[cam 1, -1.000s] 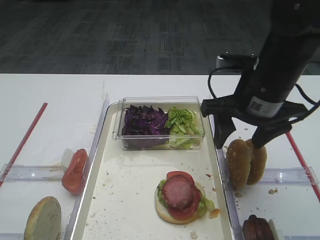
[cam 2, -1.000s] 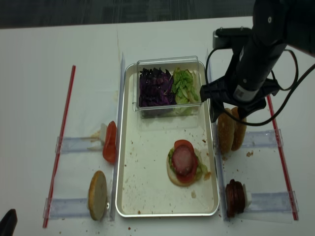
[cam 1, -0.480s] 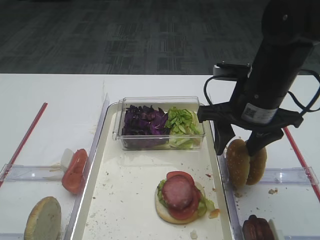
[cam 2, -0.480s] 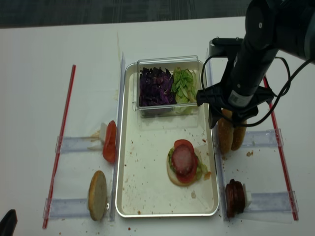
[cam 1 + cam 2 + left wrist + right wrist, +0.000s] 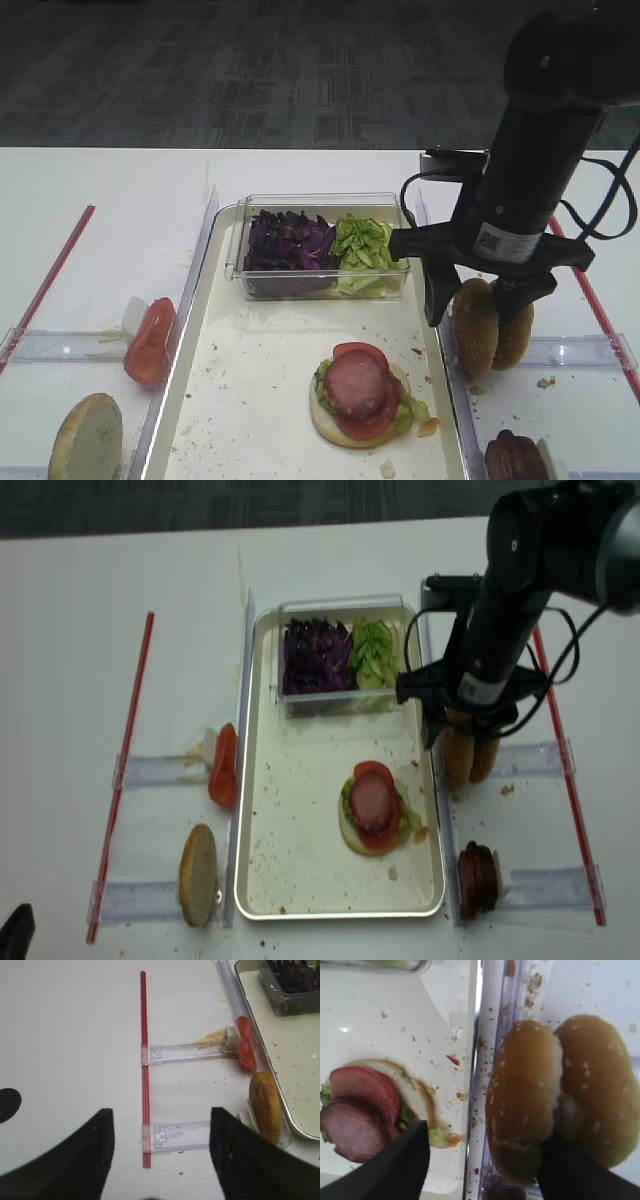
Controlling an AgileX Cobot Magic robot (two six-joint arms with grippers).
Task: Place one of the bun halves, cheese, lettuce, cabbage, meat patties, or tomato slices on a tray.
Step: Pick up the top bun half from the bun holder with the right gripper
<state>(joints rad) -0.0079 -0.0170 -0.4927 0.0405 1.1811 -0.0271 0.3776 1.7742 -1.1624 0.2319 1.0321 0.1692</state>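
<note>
Far left: red strip (image 5: 125, 770) runs along the table (image 5: 80, 630). A flat bun half (image 5: 199, 875) stands on edge in a clear holder just outside the tray's left rim; tomato slices (image 5: 222, 768) sit in the holder above it. Left gripper (image 5: 160, 1160): seen mainly in its wrist view, fingers (image 5: 65, 1160) well apart over bare table, holding nothing.

Centre: tray (image 5: 290, 880) holds a clear box (image 5: 340, 705) at its far end, purple cabbage (image 5: 315, 655) in its left part, lettuce (image 5: 373, 650) in its right. Nearer, a bun base (image 5: 372, 810) lies stacked with lettuce, tomato and a meat slice.

Right: two seeded bun tops (image 5: 560, 1095) stand on edge, touching, just outside the tray's right rim. Right gripper (image 5: 478, 298) is lowered over them, jaws straddling the tray-side bun; whether they touch it, I cannot tell. Meat patties (image 5: 477, 878) stand further right and nearer.
</note>
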